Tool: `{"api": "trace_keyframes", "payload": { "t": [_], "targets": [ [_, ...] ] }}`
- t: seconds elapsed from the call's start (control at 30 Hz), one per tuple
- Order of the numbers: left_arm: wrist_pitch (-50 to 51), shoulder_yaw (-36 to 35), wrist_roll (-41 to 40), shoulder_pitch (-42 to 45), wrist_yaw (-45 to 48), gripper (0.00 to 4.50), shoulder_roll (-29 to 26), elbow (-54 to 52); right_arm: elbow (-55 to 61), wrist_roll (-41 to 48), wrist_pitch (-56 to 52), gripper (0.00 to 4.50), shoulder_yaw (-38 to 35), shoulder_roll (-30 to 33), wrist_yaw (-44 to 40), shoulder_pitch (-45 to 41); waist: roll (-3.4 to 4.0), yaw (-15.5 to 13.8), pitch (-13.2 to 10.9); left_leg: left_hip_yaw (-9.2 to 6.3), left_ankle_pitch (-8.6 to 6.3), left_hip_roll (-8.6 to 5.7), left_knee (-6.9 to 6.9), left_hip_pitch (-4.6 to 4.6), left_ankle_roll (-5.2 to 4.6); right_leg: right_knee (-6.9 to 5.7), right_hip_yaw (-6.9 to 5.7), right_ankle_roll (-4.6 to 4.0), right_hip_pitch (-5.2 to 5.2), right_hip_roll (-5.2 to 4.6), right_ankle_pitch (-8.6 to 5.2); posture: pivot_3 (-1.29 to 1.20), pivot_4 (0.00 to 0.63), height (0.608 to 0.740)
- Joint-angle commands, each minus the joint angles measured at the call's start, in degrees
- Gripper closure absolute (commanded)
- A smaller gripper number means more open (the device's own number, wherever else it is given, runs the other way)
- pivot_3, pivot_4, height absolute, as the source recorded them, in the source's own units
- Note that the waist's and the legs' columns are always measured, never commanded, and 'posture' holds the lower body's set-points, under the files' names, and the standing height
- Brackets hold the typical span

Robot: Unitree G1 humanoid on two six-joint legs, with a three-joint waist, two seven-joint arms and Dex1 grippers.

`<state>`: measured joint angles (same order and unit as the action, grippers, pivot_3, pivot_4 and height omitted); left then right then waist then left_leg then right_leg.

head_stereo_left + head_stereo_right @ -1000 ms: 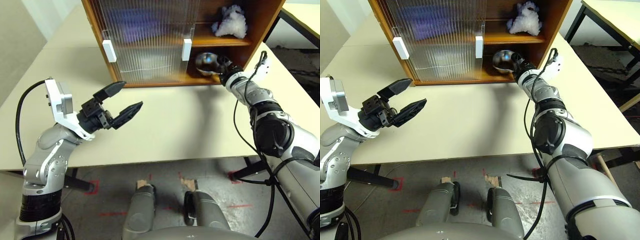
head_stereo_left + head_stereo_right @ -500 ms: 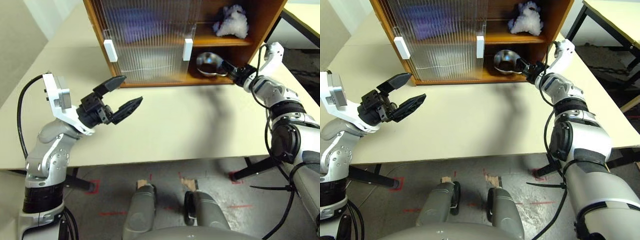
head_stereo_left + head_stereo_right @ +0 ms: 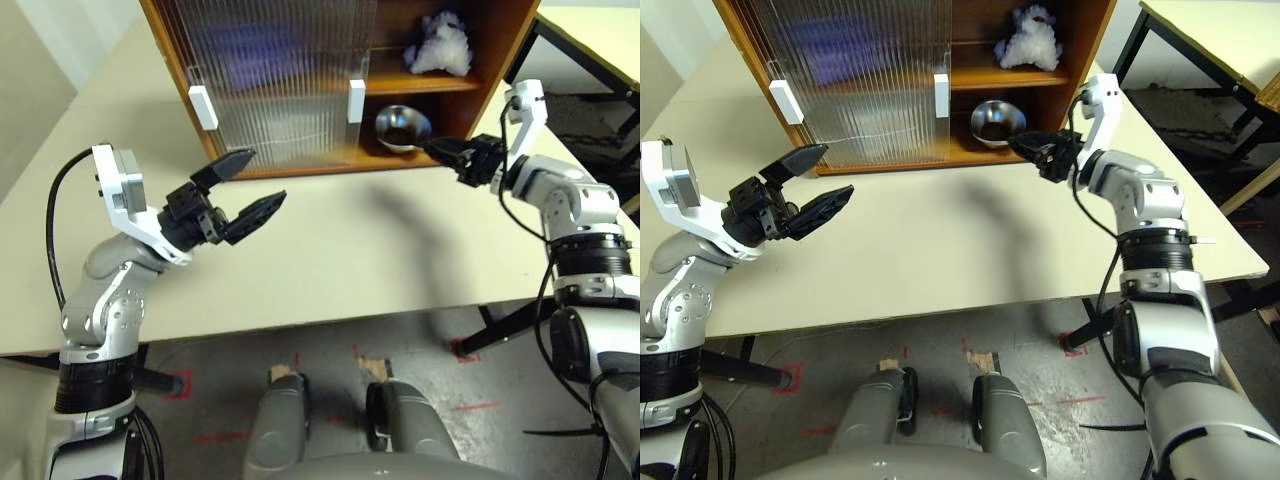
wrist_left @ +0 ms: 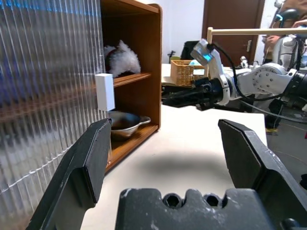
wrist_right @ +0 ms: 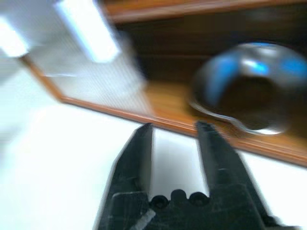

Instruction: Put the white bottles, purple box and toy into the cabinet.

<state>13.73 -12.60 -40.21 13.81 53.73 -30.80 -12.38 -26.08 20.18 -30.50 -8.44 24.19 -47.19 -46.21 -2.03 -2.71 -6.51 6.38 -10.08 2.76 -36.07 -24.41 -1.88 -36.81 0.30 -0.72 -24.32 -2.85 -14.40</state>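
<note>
The cabinet (image 3: 500, 60) stands at the back of the table, its right side uncovered. The fluffy white toy (image 3: 437, 47) sits on the upper shelf. A round metal dish (image 3: 402, 125) rests on the lower shelf below it. A purple blur behind the ribbed door (image 3: 270, 80) is the purple box (image 3: 262, 50). The white bottles are hidden. My right gripper (image 3: 437, 148) hovers just outside the cabinet's front edge, pointing at the dish, its fingers drawn nearly together on nothing. My left gripper (image 3: 262, 178) hangs wide open over the table, in front of the doors.
White handles (image 3: 203, 106) (image 3: 356, 100) mark the two sliding doors. The cream table (image 3: 350, 250) stretches between my arms. In the left wrist view a wicker basket (image 4: 180, 72) stands on a table beyond the cabinet, and a person (image 4: 290, 14) is further back.
My right gripper has drawn back from the dish, out of the lower shelf. The dish stays on the shelf. The left gripper has kept still.
</note>
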Motion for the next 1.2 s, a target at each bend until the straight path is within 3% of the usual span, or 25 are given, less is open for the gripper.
{"api": "trace_keyframes", "payload": {
  "t": [0.03,0.07,0.3,0.57,0.83,1.2],
  "targets": [
    [-0.3,-1.2,0.7,-1.0,1.2,0.0,-1.8,1.2,2.0,1.7,-0.7,4.04,2.2,-3.7,-0.7,-0.8,-0.13,0.2,0.1,0.02,0.0,0.01,0.0,0.01,0.01,0.0,0.0,-0.04,-0.01,0.0,0.04,0.21,0.028,0.74],
    [-0.2,-1.3,0.7,-1.1,1.3,0.0,-2.1,1.3,1.5,1.6,-0.2,4.44,2.6,-4.9,-0.7,-1.6,-0.16,0.3,0.1,0.03,0.0,0.03,0.0,0.03,0.02,-0.01,0.01,-0.07,-0.01,0.01,0.08,0.21,0.027,0.74],
    [-0.3,-2.1,1.1,-3.0,0.9,0.0,-2.8,0.7,-8.5,-0.6,7.8,4.44,4.5,-12.5,0.5,-9.4,-0.23,0.1,0.4,0.23,0.01,0.06,0.03,0.03,0.06,-0.08,-0.02,-0.24,-0.13,-0.08,0.26,0.22,0.028,0.74],
    [-0.3,-2.2,1.3,-2.8,0.7,0.0,-2.8,0.7,-28.5,-2.7,22.3,4.44,2.1,-17.6,3.5,-20.9,-0.3,0.0,0.7,0.43,0.0,0.1,0.11,-0.01,0.09,-0.09,-0.06,-0.32,-0.21,-0.19,0.26,0.23,0.03,0.74],
    [-0.3,-2.4,1.2,-3.6,0.0,0.0,-2.7,-0.4,-38.3,-6.2,31.1,4.44,1.9,-16.9,7.6,-24.2,-0.31,-0.1,0.7,0.49,0.01,0.11,0.19,-0.02,0.13,-0.09,-0.04,-0.4,-0.25,-0.2,0.21,0.25,0.029,0.74],
    [-0.2,-1.7,1.3,-2.6,0.2,0.0,-2.7,0.1,-39.6,-7.9,33.1,4.44,-0.3,-14.0,11.9,-22.2,-0.29,-0.1,0.8,0.5,0.01,0.11,0.18,-0.03,0.15,-0.15,-0.04,-0.43,-0.27,-0.23,0.23,0.23,0.022,0.74]
  ]
}}
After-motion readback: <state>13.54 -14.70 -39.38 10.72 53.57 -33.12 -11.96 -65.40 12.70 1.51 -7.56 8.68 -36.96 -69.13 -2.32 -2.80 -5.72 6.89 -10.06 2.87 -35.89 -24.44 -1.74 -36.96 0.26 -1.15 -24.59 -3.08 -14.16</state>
